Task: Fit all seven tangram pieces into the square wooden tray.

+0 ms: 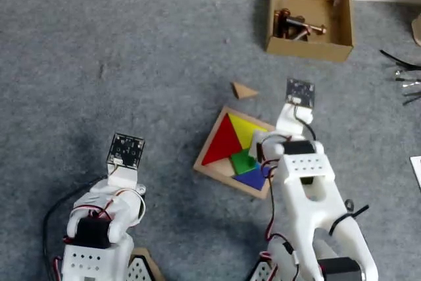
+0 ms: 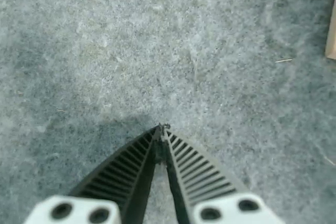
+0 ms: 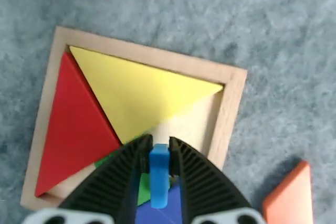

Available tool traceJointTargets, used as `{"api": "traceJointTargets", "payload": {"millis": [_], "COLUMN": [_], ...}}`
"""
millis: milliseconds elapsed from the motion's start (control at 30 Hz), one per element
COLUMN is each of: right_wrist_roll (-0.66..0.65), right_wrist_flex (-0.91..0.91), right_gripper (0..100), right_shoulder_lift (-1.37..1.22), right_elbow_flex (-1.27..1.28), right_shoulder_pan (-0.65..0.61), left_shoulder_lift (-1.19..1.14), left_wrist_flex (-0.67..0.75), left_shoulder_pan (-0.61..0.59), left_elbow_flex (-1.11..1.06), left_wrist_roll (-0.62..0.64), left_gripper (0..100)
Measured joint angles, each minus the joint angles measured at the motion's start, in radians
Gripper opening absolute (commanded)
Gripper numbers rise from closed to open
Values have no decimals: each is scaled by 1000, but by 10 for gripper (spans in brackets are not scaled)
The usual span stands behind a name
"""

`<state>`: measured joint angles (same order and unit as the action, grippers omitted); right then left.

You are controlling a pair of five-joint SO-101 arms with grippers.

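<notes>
The square wooden tray (image 3: 231,109) lies on the grey carpet with a red triangle (image 3: 73,129), a yellow triangle (image 3: 142,90), a green piece (image 3: 142,191) and a dark blue piece (image 3: 157,212) in it. Just above the tray's bare part, my right gripper (image 3: 159,142) is shut on a light blue piece (image 3: 159,178) held on edge. An orange parallelogram (image 3: 291,198) lies outside the tray beside it. Beyond the tray's far corner rests a plain wooden triangle (image 1: 245,90). My left gripper (image 2: 161,128) is shut with nothing in it, low over bare carpet left of the tray (image 1: 214,136).
A cardboard box (image 1: 309,43) with metal parts stands at the back right. Cables lie at the right edge (image 1: 402,74). A wooden edge (image 2: 332,35) shows in the left wrist view.
</notes>
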<state>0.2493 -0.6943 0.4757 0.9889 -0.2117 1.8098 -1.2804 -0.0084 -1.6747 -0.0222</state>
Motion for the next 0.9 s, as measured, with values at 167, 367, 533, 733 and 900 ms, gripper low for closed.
{"api": "traceJointTargets", "payload": {"millis": [167, 367, 533, 733, 900], "right_wrist_roll": [-28, -32, -32, -32, -86], "right_wrist_flex": [69, 87, 129, 137, 137], "right_gripper": [5, 5, 5, 5, 5], "right_shoulder_lift": [0, 2, 6, 6, 6], "right_elbow_flex": [40, 40, 40, 52, 89], "right_shoulder_pan": [-26, -28, -28, -14, 8], "left_shoulder_lift": [0, 0, 0, 0, 0], "left_wrist_flex": [0, 0, 0, 0, 0], "left_shoulder_pan": [0, 0, 0, 0, 0], "left_elbow_flex": [0, 0, 0, 0, 0], "left_wrist_roll": [0, 0, 0, 0, 0], "left_gripper": [14, 13, 13, 12, 12]}}
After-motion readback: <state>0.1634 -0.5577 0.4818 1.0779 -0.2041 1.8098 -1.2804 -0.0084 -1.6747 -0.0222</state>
